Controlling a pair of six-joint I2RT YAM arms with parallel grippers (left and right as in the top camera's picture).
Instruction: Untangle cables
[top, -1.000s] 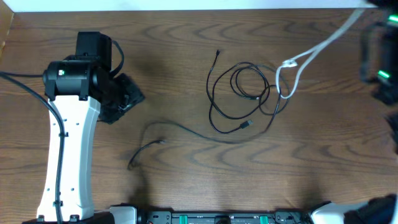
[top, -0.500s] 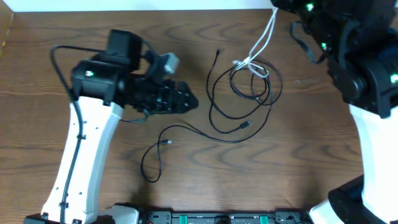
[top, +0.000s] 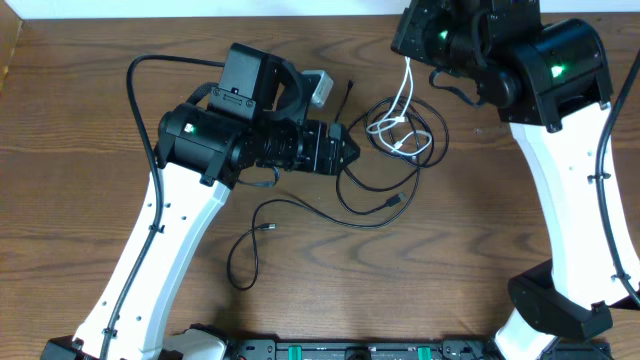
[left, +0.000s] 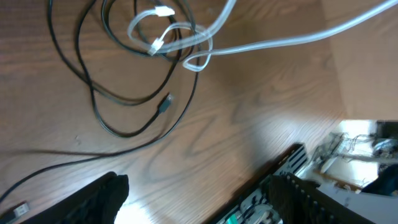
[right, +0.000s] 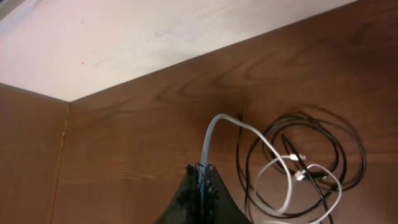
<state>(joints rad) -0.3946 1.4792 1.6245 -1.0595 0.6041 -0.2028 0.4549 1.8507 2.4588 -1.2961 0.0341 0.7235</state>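
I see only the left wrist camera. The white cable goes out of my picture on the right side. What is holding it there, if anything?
Observer: The right claw is shut on the white cable. The right wrist camera shows it pinched at the tips.
Operator: Good. Do the black cables end somewhere above my picture?
Observer: In the overhead view, one black plug end lies free past the loops, toward the far edge of the table.

Left gripper (top: 348, 156) crowds the black cables (top: 393, 203) from the left, white cable (top: 409, 85) strung above; table (top: 470, 265) open lower right
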